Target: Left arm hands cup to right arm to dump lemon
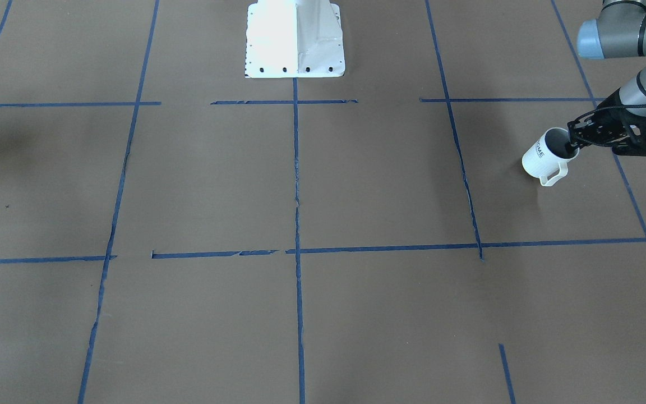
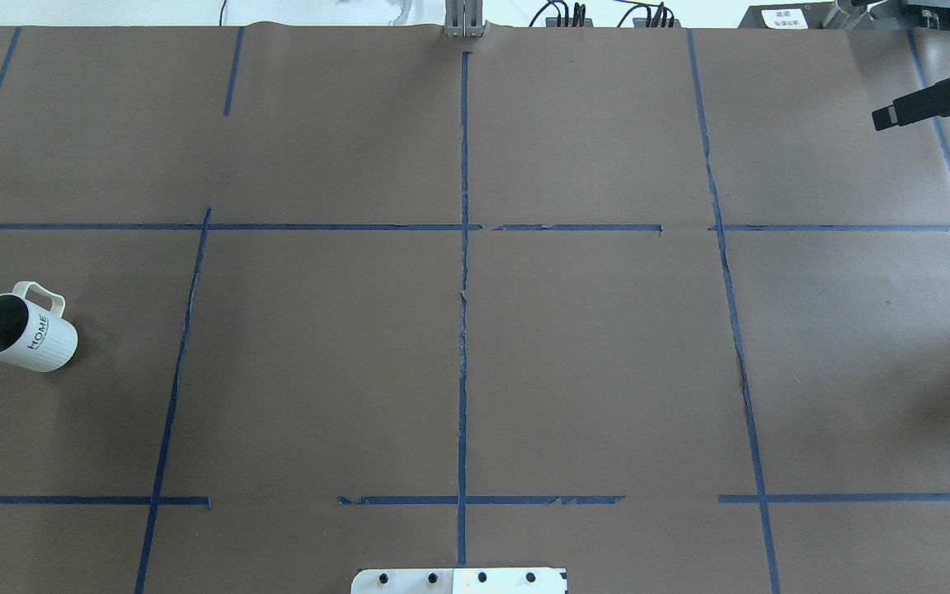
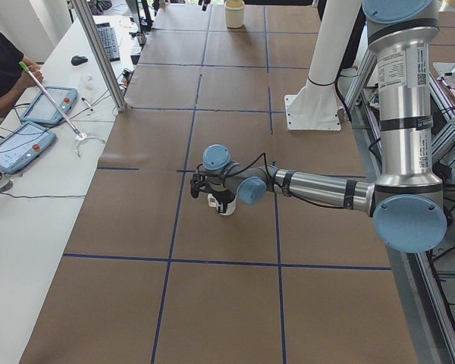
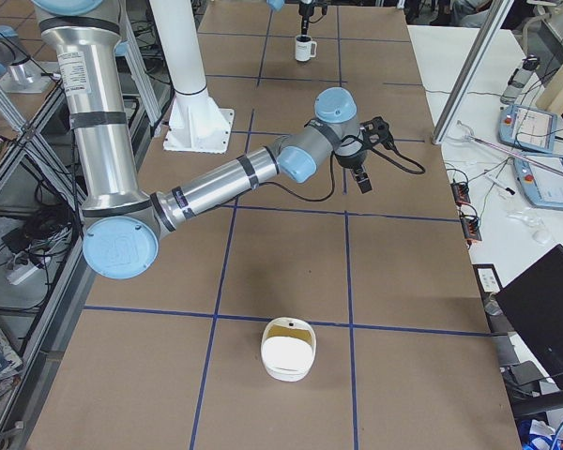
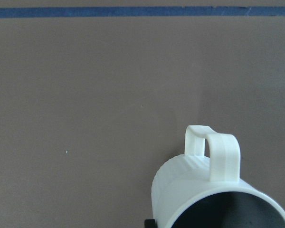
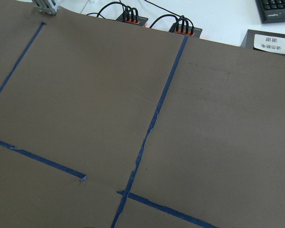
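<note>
1. The desk [image 2: 590, 355] is covered in brown paper and crossed by blue tape lines [image 2: 464, 247] that split it into squares.
2. The left arm [image 3: 318, 188] reaches out low and nearly level over its own end of the desk.
3. The right arm [image 4: 225, 183] stretches across the opposite end. Its wrist is above the outer squares, away from the robot's base.
4. A white container [image 4: 287, 356] with a yellowish inside sits on the desk at the robot's right end, well away from both arms.
5. The cup [image 2: 38, 338] is at the far left end of the desk, between the two crosswise tape lines.
   - It stands mouth up, with its loop handle [image 5: 213, 154] pointing away from the robot's base.
   - The "HOME" lettering [image 2: 38, 330] faces the desk's middle.
   - I cannot tell whether its bottom touches the paper.
6. The left jaws are closed on the cup's rim wall. One finger [image 1: 572, 145] reaches down inside the mouth, and the other is on the outside.
7. The right jaws hang in the air well apart from the cup, with nothing between them. I cannot tell how far apart they stand.
8. The inside of the cup looks dark from the left wrist view, and I cannot make out the lemon.
</note>
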You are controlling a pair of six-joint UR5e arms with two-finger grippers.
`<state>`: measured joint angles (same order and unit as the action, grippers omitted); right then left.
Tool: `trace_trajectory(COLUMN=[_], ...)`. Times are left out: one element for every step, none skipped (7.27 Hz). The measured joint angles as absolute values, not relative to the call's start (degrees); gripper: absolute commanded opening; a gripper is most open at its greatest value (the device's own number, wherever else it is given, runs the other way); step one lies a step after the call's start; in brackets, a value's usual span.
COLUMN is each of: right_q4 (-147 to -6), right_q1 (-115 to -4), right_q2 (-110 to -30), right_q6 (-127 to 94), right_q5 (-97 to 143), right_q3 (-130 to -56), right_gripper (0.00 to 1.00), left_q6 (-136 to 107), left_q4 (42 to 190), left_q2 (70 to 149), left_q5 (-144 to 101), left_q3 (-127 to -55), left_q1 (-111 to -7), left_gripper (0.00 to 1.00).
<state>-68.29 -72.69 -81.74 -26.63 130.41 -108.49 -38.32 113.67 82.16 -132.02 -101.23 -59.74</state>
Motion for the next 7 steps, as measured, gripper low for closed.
trace_trajectory(right_q4=[-68.29,-68.31,-68.7,-69.47,-70.52,-72.24,-74.72], right_q1=[-72.69,-72.65,-72.75,-73.36,-74.92,-76.9,-78.48], right_q2=[-81.72,-81.73,-81.91,-82.88,-84.98,-87.71,-90.46], right_q6=[-26.63,-26.61,-26.53,-25.9,-23.66,-19.77,-14.92], right_q5=[130.38,130.37,130.42,130.91,132.63,134.66,135.51], right_q3=[-108.49,-108.5,-108.5,-108.63,-108.84,-109.03,-109.17], right_gripper=[1.0,1.0,1.0,1.0,1.0,1.0,1.0], left_q6=[-38.32,-38.3,-38.28,-38.3,-38.12,-36.13,-31.34], left_q4=[113.67,113.74,113.83,113.8,113.69,113.59,113.41], left_q2=[82.24,82.2,82.02,81.72,81.21,80.61,80.16], left_q5=[-132.01,-131.99,-132.08,-132.38,-133.33,-135.32,-137.41], left_q3=[-101.02,-101.17,-102.12,-104.15,-106.32,-107.49,-107.44], left_q1=[-59.6,-59.59,-59.77,-60.61,-62.77,-66.39,-70.9], left_gripper=[1.0,1.0,1.0,1.0,1.0,1.0,1.0])
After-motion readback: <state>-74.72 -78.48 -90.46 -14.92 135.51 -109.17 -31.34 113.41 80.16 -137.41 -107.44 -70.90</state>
